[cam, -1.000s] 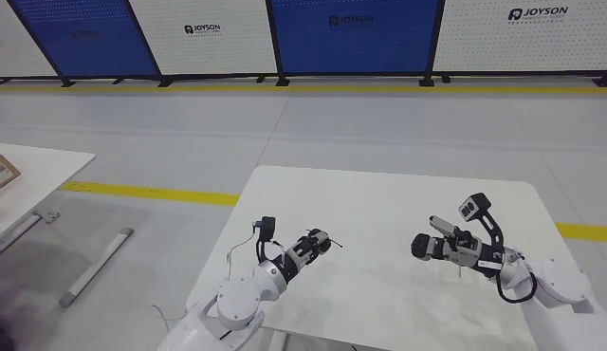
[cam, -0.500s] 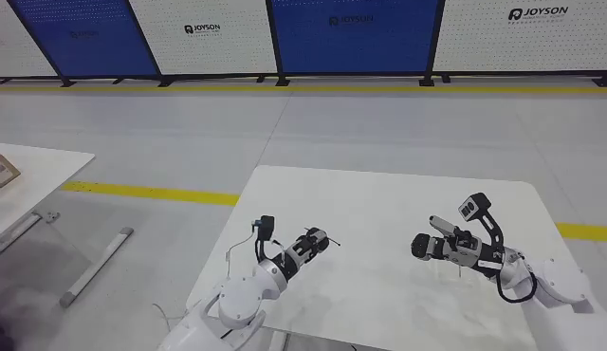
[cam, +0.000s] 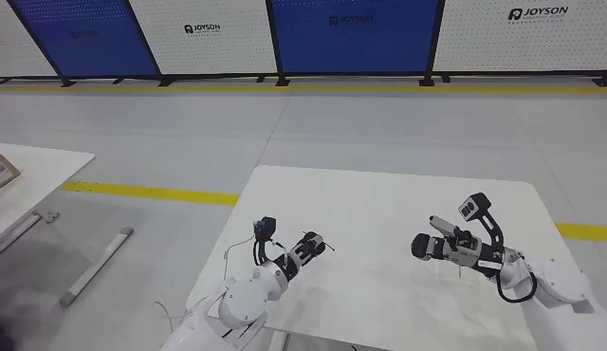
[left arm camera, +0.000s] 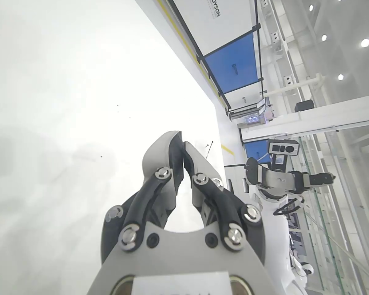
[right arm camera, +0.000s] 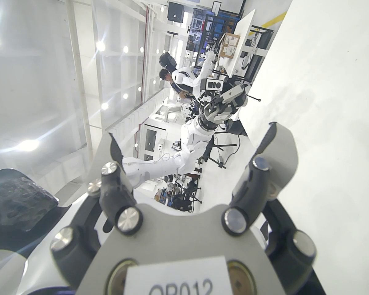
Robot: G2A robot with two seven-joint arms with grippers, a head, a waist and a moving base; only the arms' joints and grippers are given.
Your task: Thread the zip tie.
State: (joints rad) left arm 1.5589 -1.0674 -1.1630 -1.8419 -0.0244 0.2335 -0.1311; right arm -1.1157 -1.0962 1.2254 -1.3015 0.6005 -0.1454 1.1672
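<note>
Black zip tie, faint sliver beyond closed left pincer

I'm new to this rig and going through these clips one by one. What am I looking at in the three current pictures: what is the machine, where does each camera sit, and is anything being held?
This is a two-armed robot working at a white table. The wide picture looks down from a camera above the arms. The other two come from cameras on the wrists, each looking along its own gripper and showing the other arm farther off. The left gripper is pinched shut on a thin black strip, apparently the zip tie, whose end sticks out past the fingertips. The right gripper is open, with nothing between its fingers. Both grippers hang above the table, roughly facing each other.
</note>
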